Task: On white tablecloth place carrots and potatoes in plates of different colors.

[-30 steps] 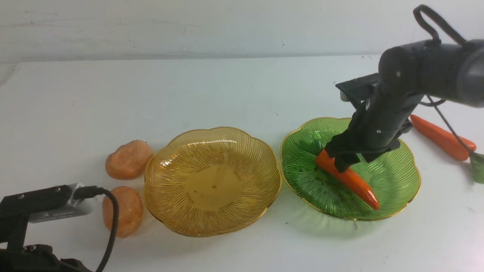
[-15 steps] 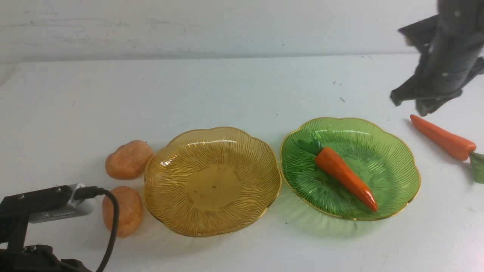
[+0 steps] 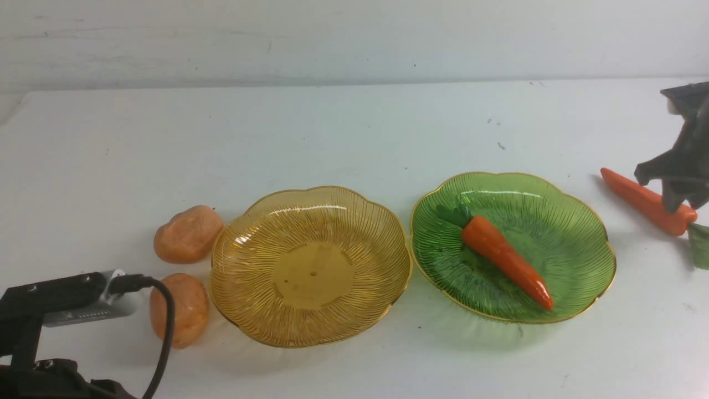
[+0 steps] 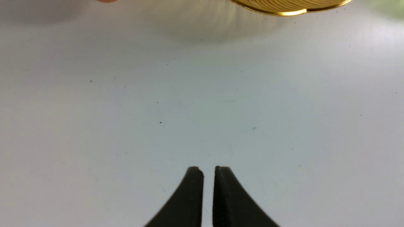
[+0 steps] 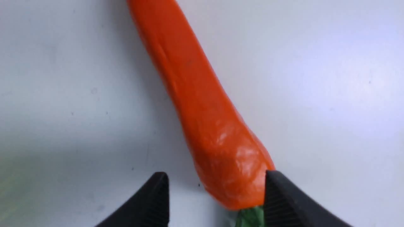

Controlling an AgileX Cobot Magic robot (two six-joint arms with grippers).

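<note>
On the white tablecloth (image 3: 332, 133), an amber-yellow plate (image 3: 313, 271) stands bare in the middle. To its right a green plate (image 3: 565, 249) has one carrot (image 3: 507, 260) lying in it. A second carrot (image 3: 631, 194) (image 5: 195, 94) lies on the cloth at the far right. My right gripper (image 3: 656, 194) (image 5: 215, 176) is open, low over that carrot's thick leafy end, with one finger against its side and the other apart. Two potatoes (image 3: 188, 234) (image 3: 180, 309) lie left of the amber plate. My left gripper (image 4: 208, 168) is shut over bare cloth, holding nothing.
My left arm (image 3: 50, 299) and its cable sit at the near left corner, beside the nearer potato. A white wall runs behind the table's far edge. The amber plate's rim (image 4: 284, 11) shows in the left wrist view.
The right gripper let go of the carrot in the green plate, rose and swung right, then came down over the second carrot with its jaws apart. The left arm has not moved.
</note>
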